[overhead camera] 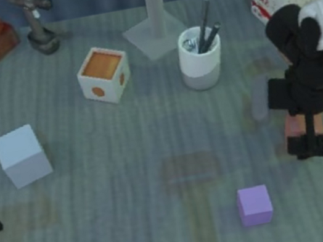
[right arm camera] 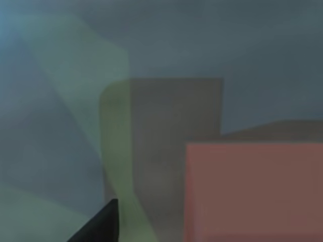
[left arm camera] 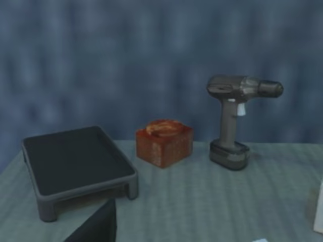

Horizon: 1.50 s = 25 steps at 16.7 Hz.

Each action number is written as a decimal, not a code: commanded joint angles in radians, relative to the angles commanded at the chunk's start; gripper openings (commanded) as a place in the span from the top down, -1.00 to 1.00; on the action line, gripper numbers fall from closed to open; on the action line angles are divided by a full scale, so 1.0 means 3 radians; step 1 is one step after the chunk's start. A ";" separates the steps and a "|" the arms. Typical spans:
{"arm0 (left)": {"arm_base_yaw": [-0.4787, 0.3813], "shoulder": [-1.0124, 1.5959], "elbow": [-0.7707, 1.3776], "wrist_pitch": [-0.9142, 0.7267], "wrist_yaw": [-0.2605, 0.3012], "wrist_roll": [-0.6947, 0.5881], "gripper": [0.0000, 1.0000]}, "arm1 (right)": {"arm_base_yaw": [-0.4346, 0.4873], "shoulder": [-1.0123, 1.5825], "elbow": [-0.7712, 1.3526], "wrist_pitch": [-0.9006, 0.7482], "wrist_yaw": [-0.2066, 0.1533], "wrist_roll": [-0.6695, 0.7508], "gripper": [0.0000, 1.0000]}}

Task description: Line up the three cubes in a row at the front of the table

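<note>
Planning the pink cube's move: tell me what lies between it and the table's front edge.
Nothing visible does. The pink cube sits under the right gripper at the table's right side. The purple cube lies toward the front but off to the left, not in the straight path. The pale cube is far left.

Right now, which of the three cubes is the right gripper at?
The mid-sized salmon-pink matte cube beneath the right gripper. The small lilac-purple cube sits apart nearer the front; the larger pale blue-white cube is far left.
</note>
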<state>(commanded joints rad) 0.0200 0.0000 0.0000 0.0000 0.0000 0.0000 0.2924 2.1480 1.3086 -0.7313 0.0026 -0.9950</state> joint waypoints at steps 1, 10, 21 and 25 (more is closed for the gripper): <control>0.0000 0.0000 0.0000 0.0000 0.0000 0.0000 -1.00 | 0.0000 0.0000 0.0000 0.0000 0.0000 0.0000 -1.00; 0.0000 0.0000 0.0000 0.0000 0.0000 0.0000 -1.00 | 0.0000 0.0000 0.0000 0.0000 0.0000 0.0000 0.06; 0.0000 0.0000 0.0000 0.0000 0.0000 0.0000 -1.00 | 0.0000 0.0000 0.0000 0.0000 0.0000 0.0000 1.00; 0.0000 0.0000 0.0000 0.0000 0.0000 0.0000 -1.00 | -0.0001 -0.0094 0.0006 -0.0088 -0.0018 0.0041 1.00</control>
<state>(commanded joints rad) 0.0200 0.0000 0.0000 0.0000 0.0000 0.0000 0.2920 2.1197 1.3103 -0.7578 -0.0029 -0.9827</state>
